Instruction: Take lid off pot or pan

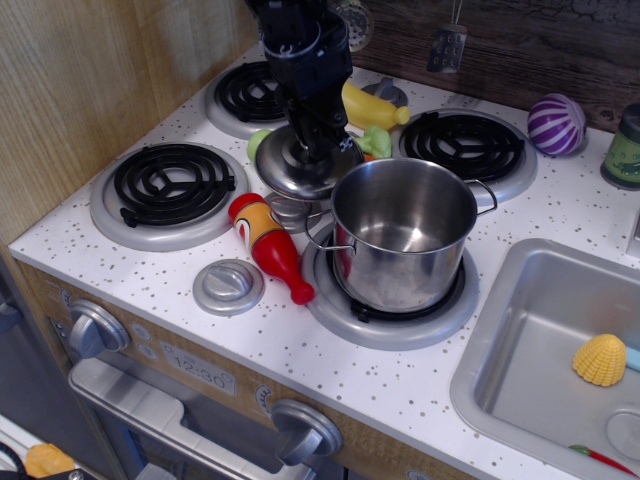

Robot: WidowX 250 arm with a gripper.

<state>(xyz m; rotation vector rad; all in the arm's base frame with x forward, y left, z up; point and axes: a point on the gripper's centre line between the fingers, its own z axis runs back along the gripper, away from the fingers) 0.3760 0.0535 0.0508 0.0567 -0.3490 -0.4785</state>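
The shiny steel pot stands open on the front right burner, with nothing in it. The round steel lid is off the pot, held low over the counter just left of the pot's rim. My black gripper comes down from above and is shut on the lid's knob, which the fingers hide. The lid partly covers a small grey disc below it.
A red and yellow toy bottle lies left of the pot. A grey disc sits in front. Black coil burners are left and behind. Toy vegetables, a purple ball and the sink with a yellow shell are around.
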